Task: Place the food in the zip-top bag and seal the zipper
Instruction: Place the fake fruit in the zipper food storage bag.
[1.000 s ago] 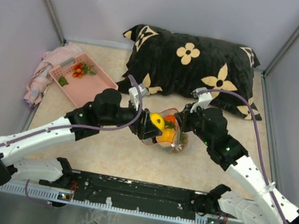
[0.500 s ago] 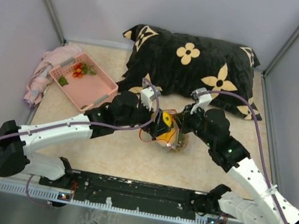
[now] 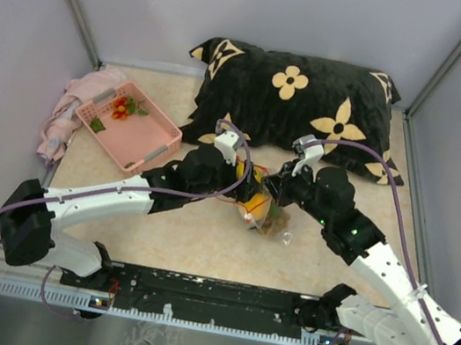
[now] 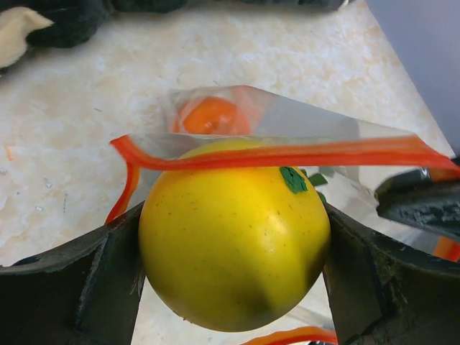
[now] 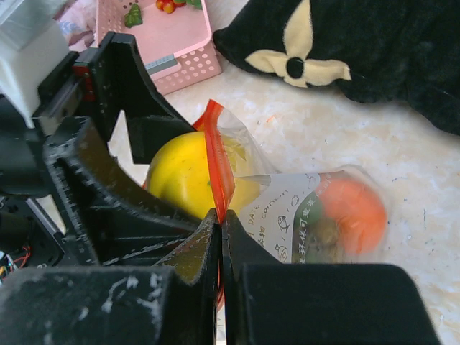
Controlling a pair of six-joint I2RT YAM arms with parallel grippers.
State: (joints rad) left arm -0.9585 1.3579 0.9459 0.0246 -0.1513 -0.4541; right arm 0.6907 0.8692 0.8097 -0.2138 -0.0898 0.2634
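Observation:
My left gripper [image 4: 233, 251] is shut on a yellow ball [image 4: 233, 230] and holds it at the mouth of the zip-top bag [image 4: 302, 122]. The red-orange zipper [image 4: 302, 154] lies across the ball's top. An orange ball [image 4: 210, 115] sits inside the bag. My right gripper [image 5: 220, 226] is shut on the zipper [image 5: 218, 162] and holds the mouth. In the right wrist view the yellow ball [image 5: 180, 172] sits left of the strip and the orange ball [image 5: 352, 212] lies deep in the bag [image 5: 302, 215]. In the top view both grippers [image 3: 241, 188] [image 3: 274, 189] meet at the bag [image 3: 263, 214].
A pink basket [image 3: 152, 136] with small red and green toy bits [image 3: 122, 107] stands at the back left, beside a pink cloth [image 3: 63, 116]. A black pillow with cream flowers [image 3: 297, 99] lies along the back. Grey walls close in both sides.
My left arm has moved forward and down with the yellow ball, up to the bag's mouth. The bag has shifted slightly under the right gripper.

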